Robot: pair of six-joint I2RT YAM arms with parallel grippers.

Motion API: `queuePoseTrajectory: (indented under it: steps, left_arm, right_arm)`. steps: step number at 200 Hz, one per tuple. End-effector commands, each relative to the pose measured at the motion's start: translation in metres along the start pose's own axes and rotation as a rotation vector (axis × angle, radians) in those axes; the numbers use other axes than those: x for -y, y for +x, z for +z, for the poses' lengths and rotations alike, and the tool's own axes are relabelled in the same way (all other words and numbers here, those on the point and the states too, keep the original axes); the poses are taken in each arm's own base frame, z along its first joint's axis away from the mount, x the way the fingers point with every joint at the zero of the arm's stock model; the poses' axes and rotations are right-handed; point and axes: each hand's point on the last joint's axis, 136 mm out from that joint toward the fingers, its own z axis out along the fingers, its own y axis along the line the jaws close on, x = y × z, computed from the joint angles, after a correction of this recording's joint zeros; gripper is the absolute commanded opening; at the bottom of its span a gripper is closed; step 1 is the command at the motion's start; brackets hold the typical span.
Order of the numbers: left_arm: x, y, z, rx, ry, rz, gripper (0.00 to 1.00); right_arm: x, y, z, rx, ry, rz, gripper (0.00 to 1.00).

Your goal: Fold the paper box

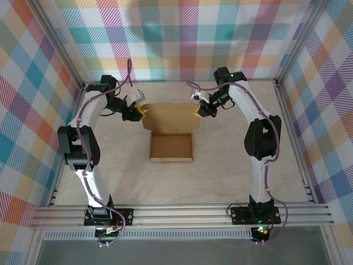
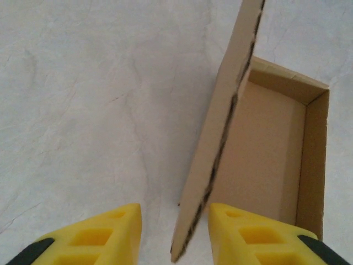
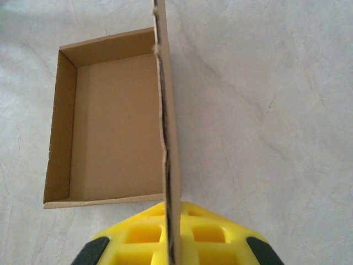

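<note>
Paper box: plain brown corrugated mailer sitting mid-counter between the two arms. Its shallow tray is already formed, with the side walls standing.
Lid flap: rises from the tray's far wall, roughly upright, with its torn-looking corrugated edges facing each wrist camera.
Counter: pale, marble-patterned surface. The box rests flat on it.
Left gripper: at the lid flap's left edge. In the left wrist view the yellow fingers are apart and straddle the edge. The cardboard lies close to one finger and there is a clear gap to the other, so nothing is pinched.
Right gripper: at the lid flap's right edge. In the right wrist view the yellow fingers sit tight on both faces of the cardboard, clamped on the flap.
Step in hand: judged to be the closing stage, with the tray built and the lid held up at both ends, ready to swing over.
Next move calls for: the left fingers probably need to close on their edge. Both arms would then tip the flap forward and down together, keeping it level so it does not twist and the light tray does not slide or lift.
Writing and labels: none readable. The cardboard is bare brown with no print, logo or sticker.
</note>
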Motion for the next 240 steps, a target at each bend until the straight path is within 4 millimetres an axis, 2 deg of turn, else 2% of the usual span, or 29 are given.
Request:
queuePoseTrajectory:
  steps: [1, 42, 102, 134, 166, 196, 228, 240]
  left_arm:
    - [0.013, -0.013, -0.002, 0.062, 0.07, 0.037, 0.34]
    - [0.014, -0.021, -0.004, 0.083, 0.079, 0.049, 0.29]
    - [0.009, -0.009, 0.006, 0.039, 0.08, 0.028, 0.24]
    - [0.005, -0.011, 0.008, 0.043, 0.073, 0.022, 0.18]
    - [0.003, -0.014, 0.008, 0.059, 0.075, 0.013, 0.09]
    - [0.004, -0.019, 0.007, 0.074, 0.07, 0.022, 0.12]
    - [0.004, -0.023, 0.005, 0.085, 0.066, 0.017, 0.11]
    - [0.006, -0.024, 0.004, 0.088, 0.068, 0.017, 0.08]
  right_arm:
    - [-0.016, -0.015, -0.009, 0.041, -0.02, -0.03, 0.0]
    - [-0.016, -0.016, -0.009, 0.043, -0.02, -0.025, 0.0]
    - [-0.015, -0.014, -0.006, 0.042, -0.025, -0.017, 0.0]
    - [-0.015, -0.013, -0.007, 0.035, -0.025, -0.021, 0.0]
    - [-0.015, -0.014, -0.007, 0.039, -0.025, -0.02, 0.0]
    - [-0.015, -0.013, -0.007, 0.033, -0.023, -0.017, 0.0]
    - [-0.014, -0.014, -0.007, 0.034, -0.017, -0.014, 0.0]
    - [-0.013, -0.014, -0.007, 0.033, -0.013, -0.012, 0.0]
